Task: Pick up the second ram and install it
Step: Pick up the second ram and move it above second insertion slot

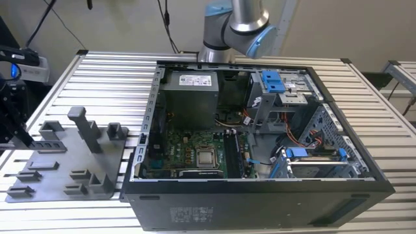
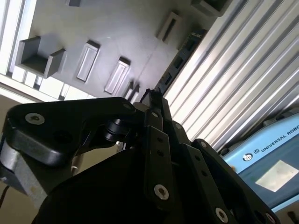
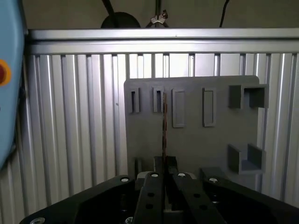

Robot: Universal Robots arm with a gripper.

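Note:
In the first wrist view the second ram (image 3: pixel 164 126) shows edge-on as a thin dark strip rising from between the black fingers. My gripper (image 3: pixel 164 163) is shut on it, above the grey fixture plate (image 3: pixel 196 135). The second wrist view shows the same gripper (image 2: pixel 152 100) closed, with the fixture plate (image 2: pixel 93 28) beyond it. In the exterior view the gripper (image 1: pixel 16 129) is a dark shape at the far left edge, over the left end of the fixture plate (image 1: pixel 62 170). The open computer case (image 1: pixel 260 146) lies to its right, motherboard facing up.
The fixture plate carries upright posts (image 1: pixel 85 129) and several slots. Inside the case are a grey power supply (image 1: pixel 188 97), blue drive brackets (image 1: pixel 273 83) and loose cables. The arm's base (image 1: pixel 234 24) stands behind the case. Everything rests on a ribbed aluminium table (image 1: pixel 104 83).

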